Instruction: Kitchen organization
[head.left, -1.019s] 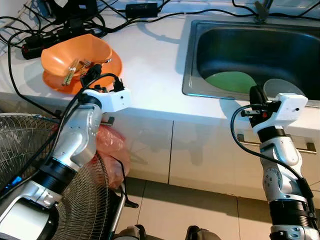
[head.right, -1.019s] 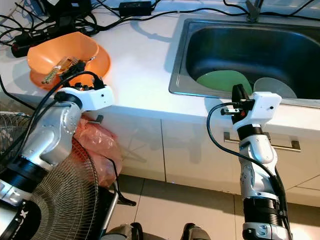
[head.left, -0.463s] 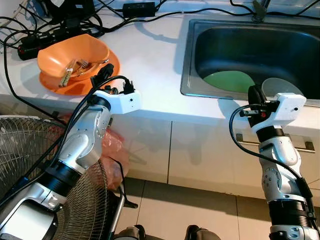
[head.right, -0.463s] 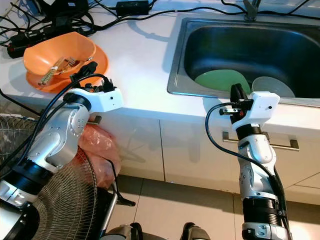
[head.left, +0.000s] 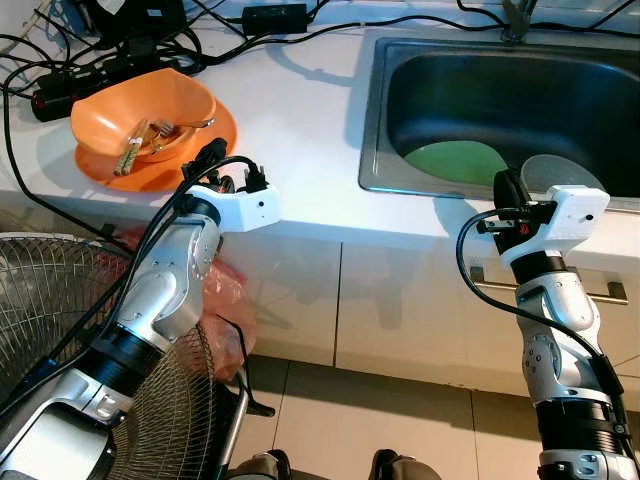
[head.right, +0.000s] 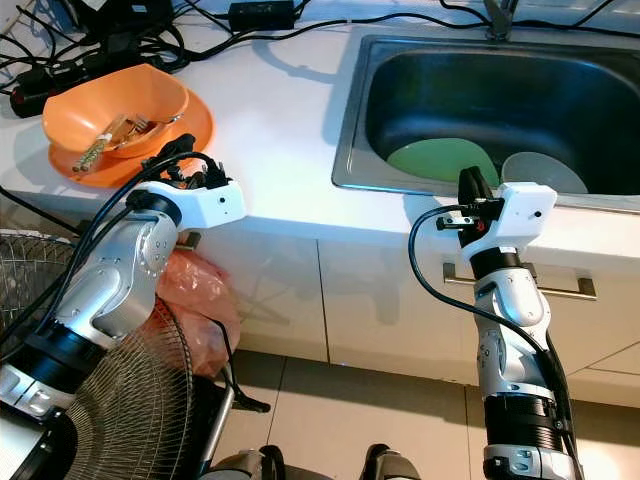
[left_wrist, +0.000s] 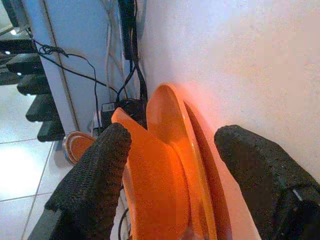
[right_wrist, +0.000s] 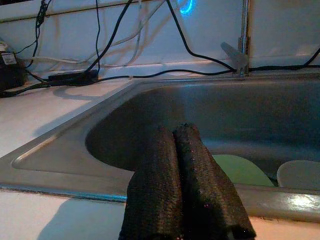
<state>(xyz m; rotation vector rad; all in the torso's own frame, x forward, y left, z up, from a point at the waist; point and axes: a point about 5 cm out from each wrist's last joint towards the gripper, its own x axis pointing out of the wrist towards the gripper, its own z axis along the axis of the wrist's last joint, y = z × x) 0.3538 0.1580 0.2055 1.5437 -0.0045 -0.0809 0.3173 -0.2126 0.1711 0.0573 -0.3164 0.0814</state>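
Over the last second the left hand (head.left: 208, 157) has moved right from beside the orange bowl (head.left: 140, 112) to sit just short of the orange plate (head.left: 215, 128) under it, fingers spread toward the plate's rim, while the right hand (head.right: 467, 187) has barely shifted, fingers pressed together at the front edge of the sink (head.right: 352, 120). Bowl and plate sit on the white counter (head.left: 300, 130) well left of the sink, cutlery (head.left: 135, 148) lying slantwise in the bowl (handles toward the counter's front). Black cables (head.left: 130, 45) crowd behind the bowl; a green plate (head.left: 458, 163) and a pale dish (head.left: 560, 172) lie in the sink; a fan (head.left: 60, 330) stands below the counter
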